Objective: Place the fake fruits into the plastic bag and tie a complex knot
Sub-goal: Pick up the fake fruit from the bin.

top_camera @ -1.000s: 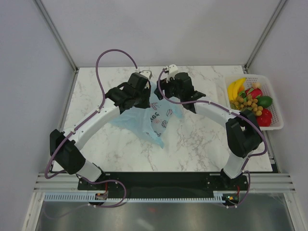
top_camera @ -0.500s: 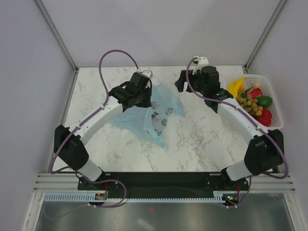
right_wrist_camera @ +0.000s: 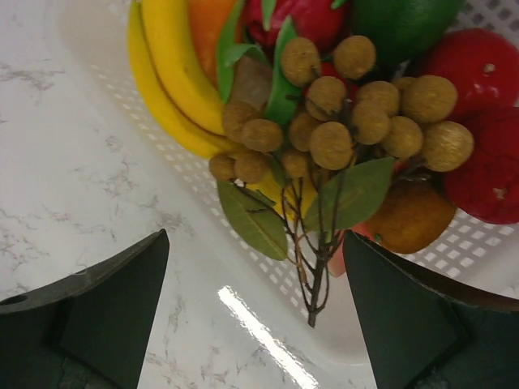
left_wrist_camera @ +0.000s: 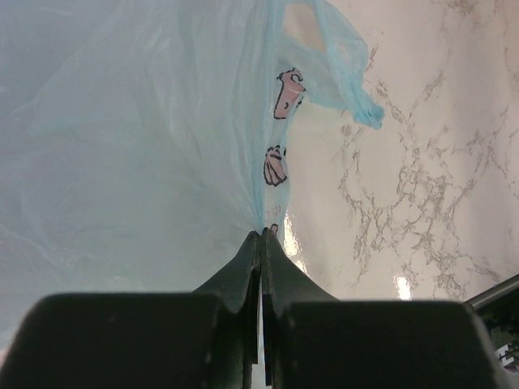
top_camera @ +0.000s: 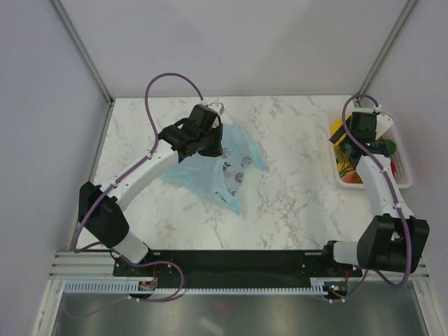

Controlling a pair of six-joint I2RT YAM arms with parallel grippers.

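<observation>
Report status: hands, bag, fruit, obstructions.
Left hand shut on plastic bag edge. Right hand open, hovering over the fake fruits in the white basket. No fruit grasped yet. Nothing between hand and fruits.

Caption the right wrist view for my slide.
Open right hand hovers over the white mesh plastic basket of colourful plastic toy fruits.

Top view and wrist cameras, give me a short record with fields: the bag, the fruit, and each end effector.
plastic bag: on the marble table, left of centre, no fruit seen inside
left end effector: shut on the bag's thin edge
fake fruits: in the white mesh basket at the table's right edge, including bananas and tan cluster
right end effector: open, over the basket, holding nothing
stage: no fruit bagged yet
</observation>
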